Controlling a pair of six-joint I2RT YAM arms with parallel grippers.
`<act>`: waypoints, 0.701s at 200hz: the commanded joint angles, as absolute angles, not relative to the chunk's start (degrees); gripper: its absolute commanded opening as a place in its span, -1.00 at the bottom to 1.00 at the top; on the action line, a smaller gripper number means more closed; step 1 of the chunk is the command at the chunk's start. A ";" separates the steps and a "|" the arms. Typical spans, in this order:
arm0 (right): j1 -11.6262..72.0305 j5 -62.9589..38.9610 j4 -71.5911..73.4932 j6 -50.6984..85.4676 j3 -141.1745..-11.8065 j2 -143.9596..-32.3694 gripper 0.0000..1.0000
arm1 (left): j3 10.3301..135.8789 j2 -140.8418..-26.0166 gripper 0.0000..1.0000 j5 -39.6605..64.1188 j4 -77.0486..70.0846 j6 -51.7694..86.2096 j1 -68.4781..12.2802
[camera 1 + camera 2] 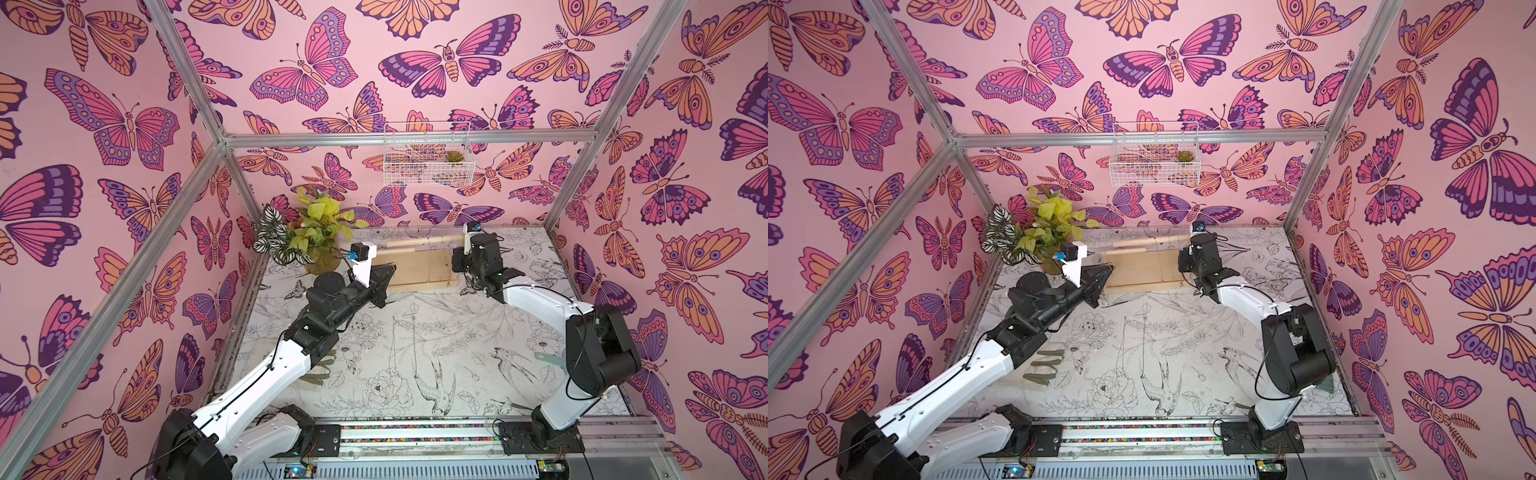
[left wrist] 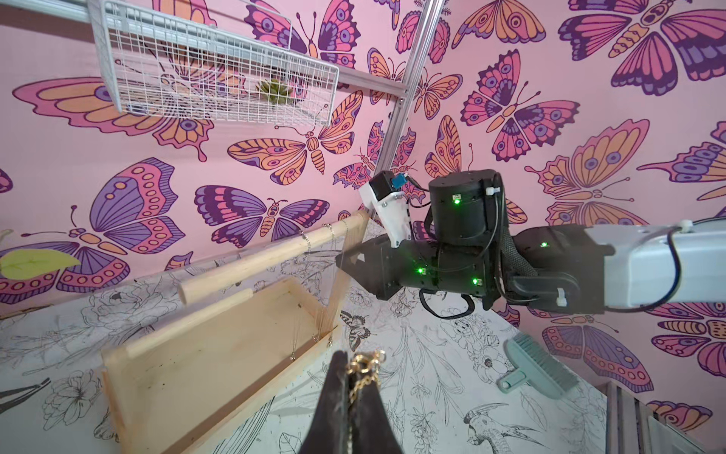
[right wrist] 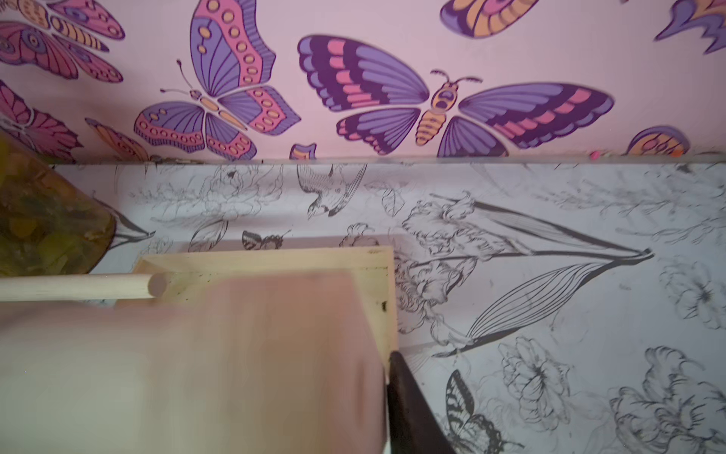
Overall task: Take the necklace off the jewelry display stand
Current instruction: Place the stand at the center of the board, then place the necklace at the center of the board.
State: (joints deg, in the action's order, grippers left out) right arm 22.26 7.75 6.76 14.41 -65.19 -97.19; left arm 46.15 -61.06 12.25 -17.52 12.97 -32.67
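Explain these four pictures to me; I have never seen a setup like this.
This is a robot with two white-and-black arms, left and right, at a table printed with black-and-white flowers and birds. Two pictures look down from above, side by side; the other two come from cameras on the arms' wrists. At the table's back stands a pale wooden jewelry display stand with thin chains hanging from its bar, beside a leafy potted plant; a teal brush lies nearer the right arm. The left gripper is shut on a gold chain necklace. The right gripper is at the stand's side upright; whether it clamps it is unclear.
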 commanded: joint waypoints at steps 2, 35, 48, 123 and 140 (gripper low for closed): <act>22.49 5.11 0.97 15.60 -64.33 -98.40 -0.36 | 45.40 -60.34 -1.00 12.58 -16.65 13.23 -32.87; 23.08 5.32 0.21 15.49 -64.84 -98.49 -0.26 | 45.70 -60.51 -1.00 12.69 -16.47 13.48 -32.80; 23.11 5.21 0.04 15.94 -64.64 -97.96 -0.10 | 45.79 -60.71 -1.00 13.69 -16.36 14.14 -32.86; 23.29 6.03 -1.23 18.33 -56.43 -84.95 0.13 | 44.13 -61.79 -1.00 18.90 -14.88 18.27 -37.50; 23.29 7.06 -1.72 18.89 -53.17 -80.28 0.13 | 43.13 -61.83 -1.00 18.67 -14.75 18.64 -39.96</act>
